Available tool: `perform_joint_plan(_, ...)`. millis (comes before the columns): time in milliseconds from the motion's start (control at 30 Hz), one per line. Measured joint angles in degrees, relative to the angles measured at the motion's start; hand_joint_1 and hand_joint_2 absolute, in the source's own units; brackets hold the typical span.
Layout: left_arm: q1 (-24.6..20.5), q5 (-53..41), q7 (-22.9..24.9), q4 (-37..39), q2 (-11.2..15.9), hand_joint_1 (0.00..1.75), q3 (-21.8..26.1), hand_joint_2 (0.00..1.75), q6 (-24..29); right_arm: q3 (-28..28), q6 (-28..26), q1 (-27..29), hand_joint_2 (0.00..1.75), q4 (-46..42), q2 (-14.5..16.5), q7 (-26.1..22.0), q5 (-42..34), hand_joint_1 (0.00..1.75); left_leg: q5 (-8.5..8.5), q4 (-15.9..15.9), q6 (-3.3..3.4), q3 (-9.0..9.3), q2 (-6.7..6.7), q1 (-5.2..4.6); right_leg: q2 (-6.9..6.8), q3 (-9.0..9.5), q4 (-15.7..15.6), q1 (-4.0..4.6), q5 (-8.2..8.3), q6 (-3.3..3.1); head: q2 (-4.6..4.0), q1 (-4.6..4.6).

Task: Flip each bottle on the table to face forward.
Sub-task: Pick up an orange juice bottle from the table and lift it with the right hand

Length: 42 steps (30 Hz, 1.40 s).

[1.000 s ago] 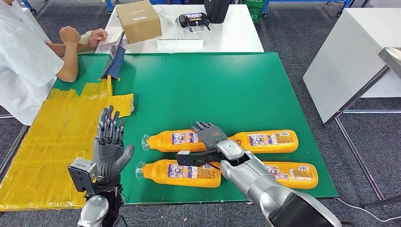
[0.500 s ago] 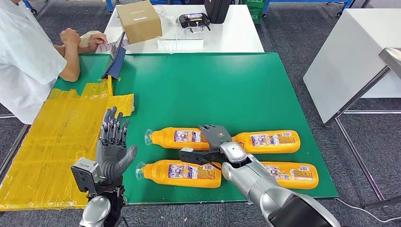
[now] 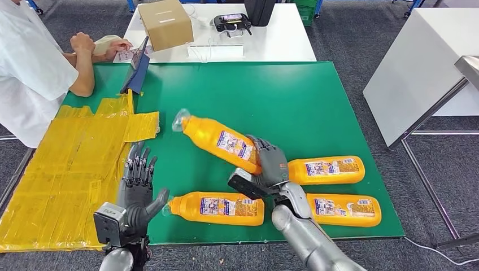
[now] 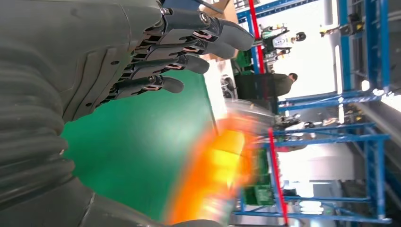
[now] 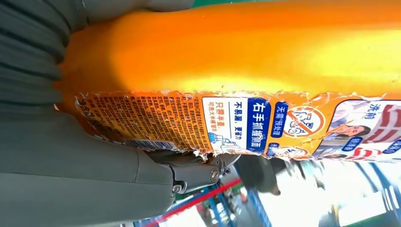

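Lifted since the earlier frame, the held bottle [image 3: 221, 142] no longer lies flat in the far row; its long axis now runs diagonally, capped neck raised toward the far left, base low at the right hand [image 3: 270, 165], whose fingers wrap the base. Three other bottles [image 3: 216, 207] lie flat on the green table [image 3: 294, 101], long axes left-right, necks pointing left where visible. Left hand [image 3: 137, 189] hovers upright near the front edge, fingers spread, holding nothing. Nearby, a person [image 3: 28, 73] sits at the far-left corner.
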Motion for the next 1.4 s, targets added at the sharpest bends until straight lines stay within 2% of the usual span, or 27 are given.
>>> perform_joint_plan(133, 1.7, -2.2, 0.1, -0.3, 0.5, 0.00, -0.6, 1.75, 0.9, -4.5, 1.3, 10.3, 1.75, -19.6, -0.4, -5.6, -10.7, 1.75, -0.11, 0.0, -0.06, -0.08, -0.17, -0.01, -0.03, -0.05, 0.0, -0.02, -0.11, 0.10, 0.00, 0.02)
perform_joint_plan(233, 2.2, -3.5, 0.8, -0.4, 0.9, 0.00, -1.1, 1.75, 0.9, -6.4, 3.2, 15.1, 1.75, -28.8, -0.7, -7.5, -14.9, 1.75, -0.16, 0.0, -0.10, -0.10, -0.22, -0.01, -0.02, -0.10, 0.0, -0.04, -0.10, 0.10, 0.00, 0.01)
perform_joint_plan(300, 2.2, -4.4, 1.8, -0.5, 1.2, 0.00, -1.6, 1.75, -0.1, -7.3, 6.3, 17.6, 1.75, -33.4, -0.8, -9.2, -19.9, 1.75, -0.15, 0.0, -0.10, -0.09, -0.25, -0.01, -0.03, -0.09, 0.0, -0.05, -0.10, 0.10, 0.00, 0.02)
perform_joint_plan(433, 1.7, -2.9, 3.8, -0.6, 2.0, 0.00, -2.3, 1.75, -5.0, -7.7, 16.2, 20.9, 1.75, -39.0, -0.6, -9.7, -27.5, 1.75, -0.14, 0.0, -0.10, -0.08, -0.22, -0.01, -0.01, -0.06, 0.0, -0.04, -0.09, 0.10, 0.00, 0.01)
perform_joint_plan(500, 1.1, -1.2, 4.3, -0.7, 2.3, 0.00, -2.5, 1.75, -7.2, -6.8, 19.6, 21.2, 1.75, -39.3, -0.4, -9.0, -27.2, 1.75, -0.13, 0.0, -0.11, -0.07, -0.19, 0.00, 0.01, -0.05, 0.0, -0.02, -0.09, 0.09, 0.00, 0.01)
perform_joint_plan(600, -0.1, 1.0, 4.5, -1.3, 2.8, 0.00, -3.0, 1.75, -9.8, -3.7, 22.0, 20.5, 1.75, -37.0, 0.2, -7.9, -24.6, 1.75, -0.10, 0.0, -0.10, -0.05, -0.19, 0.04, 0.00, -0.04, 0.0, 0.03, -0.08, 0.09, 0.00, 0.00)
perform_joint_plan(933, -1.6, 4.2, 4.2, -4.4, 4.2, 0.00, -6.6, 1.75, -14.8, 5.0, 22.4, 15.6, 1.75, -24.0, 2.2, -5.5, -19.0, 1.75, -0.08, 0.0, -0.09, -0.07, -0.20, 0.03, -0.01, -0.03, 0.0, 0.01, -0.09, 0.09, 0.00, 0.01)
perform_joint_plan(1233, -1.6, 1.8, 2.4, -6.0, 5.2, 0.00, -9.1, 1.75, -12.7, 8.7, 20.1, 12.4, 1.75, -17.1, 3.2, -5.4, -15.8, 1.75, -0.08, 0.0, -0.09, -0.06, -0.19, 0.04, -0.01, -0.05, 0.0, 0.02, -0.09, 0.09, 0.00, 0.01)
perform_joint_plan(1400, -1.6, 1.0, 2.2, -6.0, 5.3, 0.00, -9.0, 1.75, -10.1, 10.8, 16.2, 12.1, 1.75, -16.6, 3.1, -5.3, -9.8, 1.75, -0.08, 0.0, -0.09, -0.06, -0.19, 0.04, -0.01, -0.06, 0.0, 0.02, -0.09, 0.09, 0.00, 0.01)
